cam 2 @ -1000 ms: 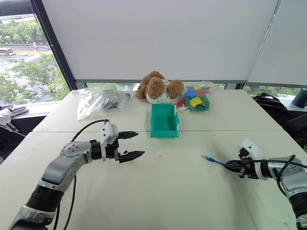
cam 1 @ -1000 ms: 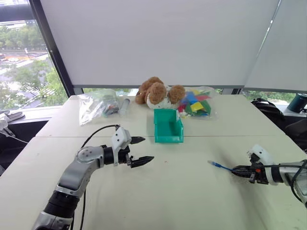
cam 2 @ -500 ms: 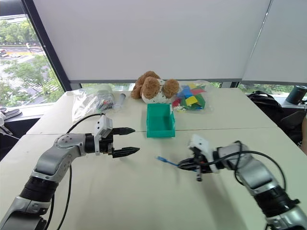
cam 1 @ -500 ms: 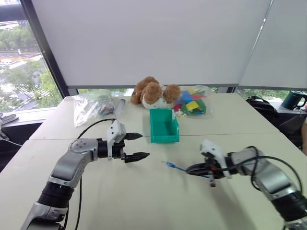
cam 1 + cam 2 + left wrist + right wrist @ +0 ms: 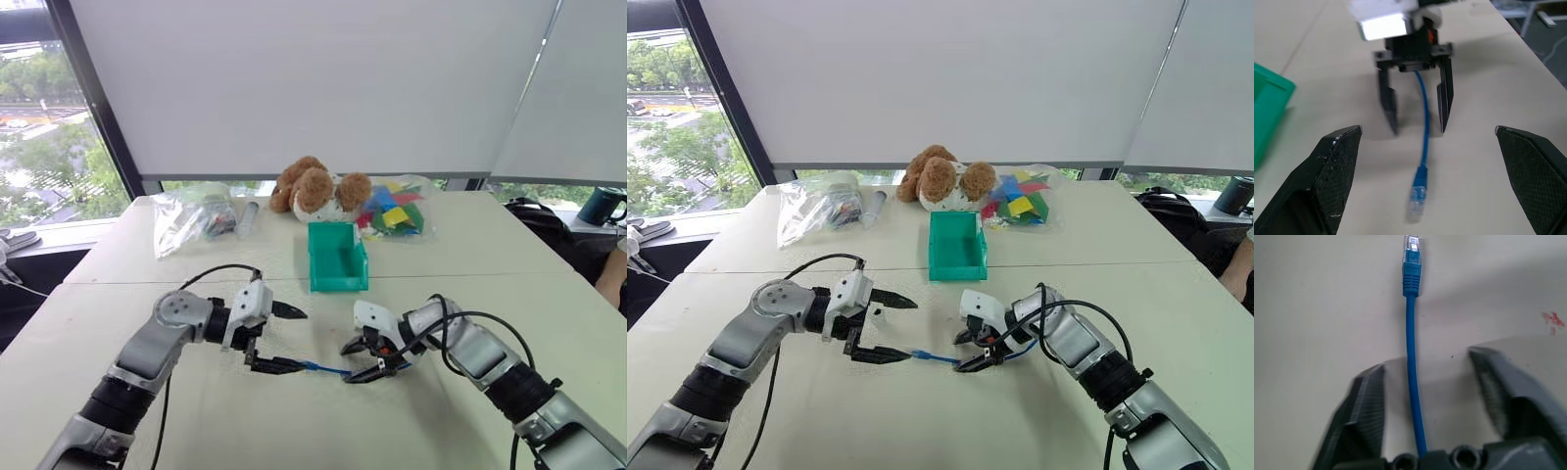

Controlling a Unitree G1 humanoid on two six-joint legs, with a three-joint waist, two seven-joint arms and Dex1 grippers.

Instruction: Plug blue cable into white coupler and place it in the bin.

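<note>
The blue cable (image 5: 321, 369) lies on the table between my two grippers. Its small clear-tipped plug (image 5: 1415, 196) points toward my left gripper (image 5: 294, 340), which stands open with the plug lying between its fingers (image 5: 1337, 171). My right gripper (image 5: 348, 364) is open too, facing left, and the cable (image 5: 1411, 357) runs out between its spread fingers (image 5: 1364, 416) without being pinched. The teal bin (image 5: 338, 257) stands just beyond both grippers at the table's middle. The white coupler is out of view.
A brown teddy (image 5: 315, 189) sits behind the bin. To its left lie a clear bag (image 5: 191, 215) and a grey tube (image 5: 247, 215); a bag of coloured pieces (image 5: 397, 211) lies to its right. A person's arm (image 5: 612, 279) shows at the right edge.
My right arm swept left across the table carrying the cable, then opened its fingers and let it lie. My left gripper dropped a little and turned toward it.
</note>
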